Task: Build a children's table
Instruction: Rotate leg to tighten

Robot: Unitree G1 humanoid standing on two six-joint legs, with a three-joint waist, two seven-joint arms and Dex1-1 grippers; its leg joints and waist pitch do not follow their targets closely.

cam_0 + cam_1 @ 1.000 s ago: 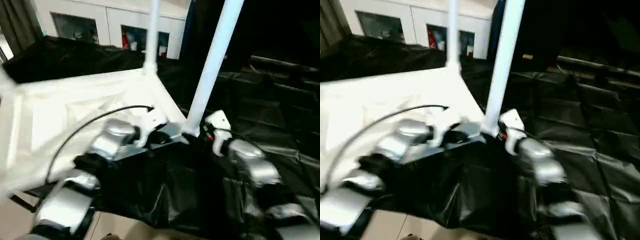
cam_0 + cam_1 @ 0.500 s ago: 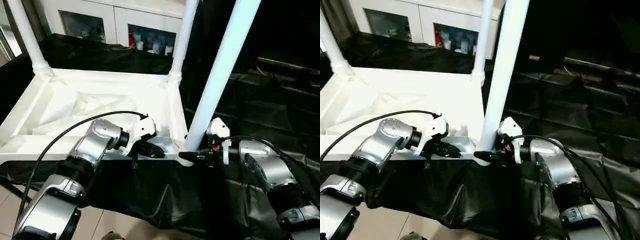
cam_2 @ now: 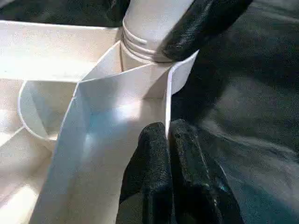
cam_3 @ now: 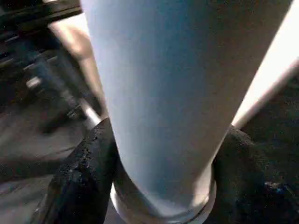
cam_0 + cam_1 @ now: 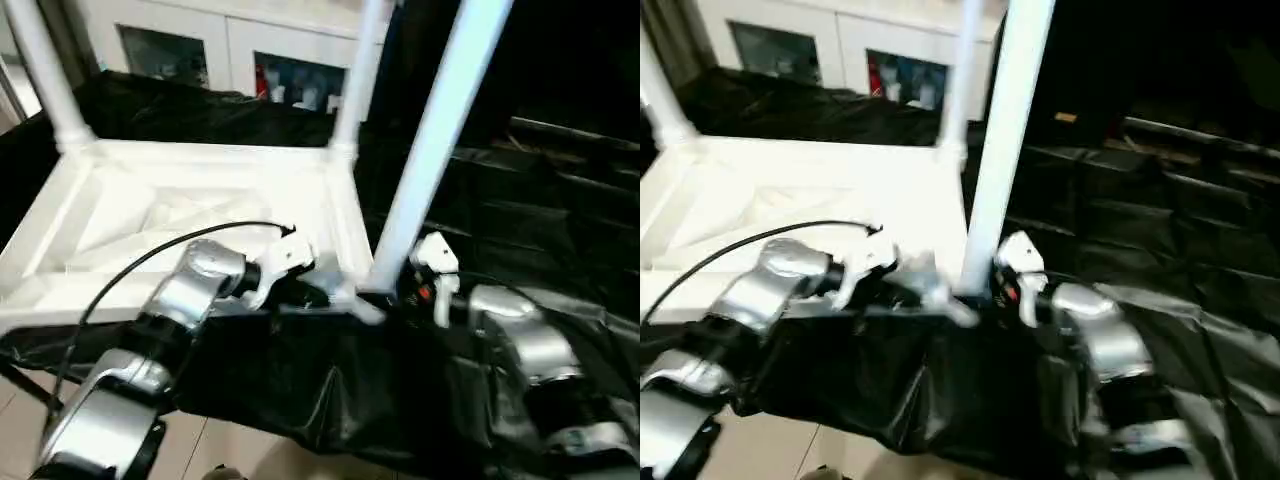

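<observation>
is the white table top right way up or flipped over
Flipped over: the table top lies with its ribbed underside facing up on the black-draped work table, and the legs rise upward from its corner sockets.

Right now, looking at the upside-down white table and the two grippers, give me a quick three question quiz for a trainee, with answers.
1. True or false: the left gripper is pinching the edge wall of the table top.
2. What is the right gripper closed around? A) a cable B) the near corner leg C) the black cloth
3. How many legs stand in the table top's sockets?

Key
1. True: its fingers are shut on the thin white wall beside the corner socket.
2. B: its two fingers flank the base of the near corner leg.
3. Three are visible: that one, the far right leg and the far left leg. The near left corner is out of view.
</observation>
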